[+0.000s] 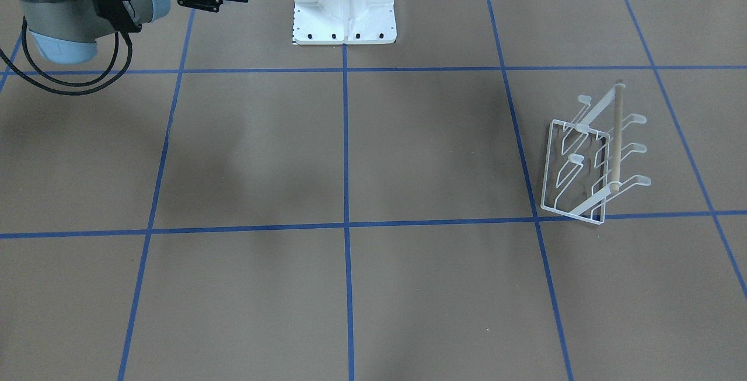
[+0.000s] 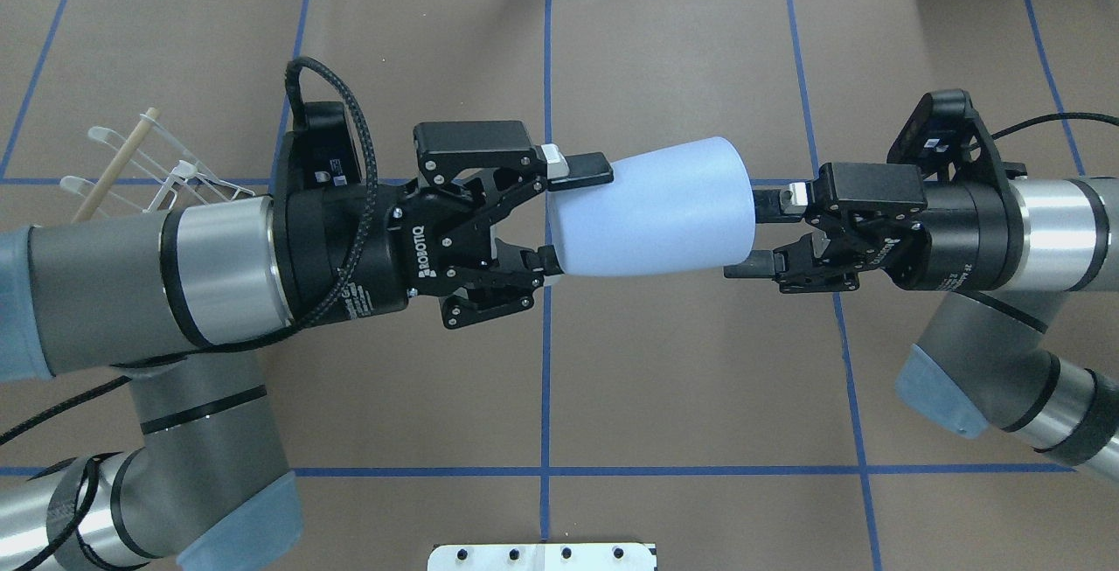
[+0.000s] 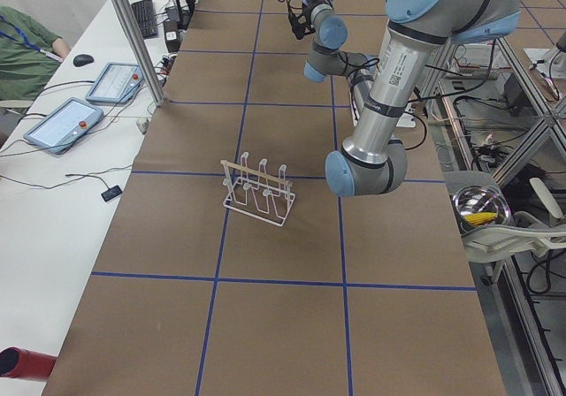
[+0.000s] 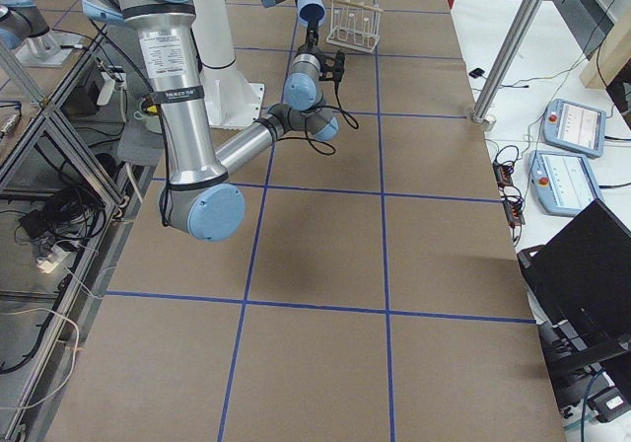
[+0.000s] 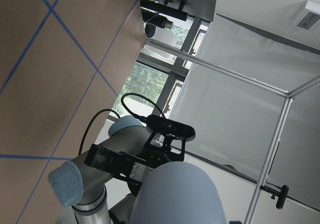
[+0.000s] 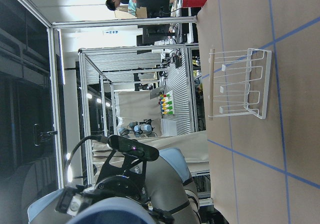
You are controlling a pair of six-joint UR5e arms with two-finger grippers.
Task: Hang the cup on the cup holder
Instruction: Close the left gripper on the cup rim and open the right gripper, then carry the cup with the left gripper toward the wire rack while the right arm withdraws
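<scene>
The pale-blue cup [image 2: 651, 208] hangs in the air on its side between my two grippers, narrow end toward the left arm; it also shows in the exterior right view [image 4: 311, 6]. My left gripper [image 2: 559, 214] is shut on the cup's narrow end, one finger on each side. My right gripper [image 2: 754, 235] stands open at the wide mouth, one fingertip at the rim and the other along the outer wall. The white wire cup holder [image 1: 589, 159] with its wooden rod stands on the table on my left side, partly hidden under the left arm in the overhead view [image 2: 144, 169].
The white bolted robot base plate [image 1: 344, 19] sits at the middle of my edge of the table. Blue tape lines grid the brown table top [image 1: 350, 223]. Operators' tablets [image 3: 62, 122] lie on a side bench past the far edge.
</scene>
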